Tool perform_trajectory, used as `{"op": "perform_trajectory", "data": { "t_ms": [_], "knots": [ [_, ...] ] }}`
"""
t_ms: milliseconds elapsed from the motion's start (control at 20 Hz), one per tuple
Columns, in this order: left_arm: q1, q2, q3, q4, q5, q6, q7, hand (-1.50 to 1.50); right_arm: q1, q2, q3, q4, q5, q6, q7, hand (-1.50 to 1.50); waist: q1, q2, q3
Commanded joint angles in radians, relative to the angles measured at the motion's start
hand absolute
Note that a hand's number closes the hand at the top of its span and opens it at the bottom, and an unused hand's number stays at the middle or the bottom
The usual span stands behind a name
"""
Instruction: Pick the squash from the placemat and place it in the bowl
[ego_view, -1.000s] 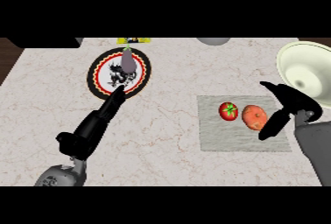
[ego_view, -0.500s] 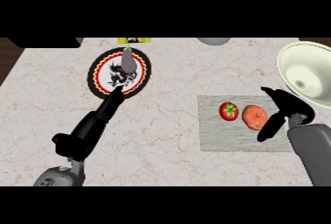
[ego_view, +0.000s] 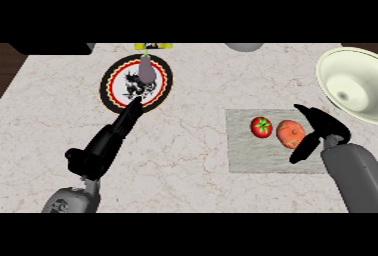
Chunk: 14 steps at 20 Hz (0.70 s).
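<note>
Right hand (ego_view: 319, 131) has slid closer to the squash (ego_view: 290, 134), fingers spread beside it. Squash lies on the placemat (ego_view: 251, 160) beside a tomato (ego_view: 261, 126); bowl (ego_view: 353, 80) sits at the counter's right edge.

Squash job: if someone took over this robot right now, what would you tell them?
Right hand: open, beside the orange squash, not holding it.
Left hand: open, fingers stretched toward the patterned plate.
The squash lies on the grey placemat next to a tomato. The bowl sits beyond, at the counter's right.
Done: nothing moved yet. Left: grasp, lift, place in the bowl.
</note>
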<state>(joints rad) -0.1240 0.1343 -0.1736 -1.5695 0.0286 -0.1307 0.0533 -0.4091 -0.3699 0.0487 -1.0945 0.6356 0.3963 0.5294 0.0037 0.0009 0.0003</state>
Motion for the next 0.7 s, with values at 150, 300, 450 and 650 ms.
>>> {"op": "perform_trajectory", "data": {
  "t_ms": [150,300,450,650],
  "knots": [
    [0.007,0.020,0.041,-0.030,0.037,-0.059,0.027,0.00,0.000,0.007,-0.005,0.098,0.074,-0.157,-0.208,1.50,0.004,0.000,0.000],
    [0.016,-0.031,0.010,-0.035,-0.029,-0.013,0.024,0.00,-0.071,0.014,-0.037,0.160,0.090,-0.152,-0.207,1.50,0.002,0.000,0.000],
    [0.012,-0.047,0.010,-0.024,-0.046,-0.013,0.035,0.00,-0.089,0.055,-0.036,0.153,0.113,-0.170,-0.166,1.50,0.000,-0.001,0.000],
    [0.048,0.010,0.053,-0.021,-0.012,-0.070,-0.031,0.00,-0.083,-0.037,-0.002,0.093,0.115,-0.090,-0.299,1.50,-0.003,-0.002,-0.001]
  ]
}}
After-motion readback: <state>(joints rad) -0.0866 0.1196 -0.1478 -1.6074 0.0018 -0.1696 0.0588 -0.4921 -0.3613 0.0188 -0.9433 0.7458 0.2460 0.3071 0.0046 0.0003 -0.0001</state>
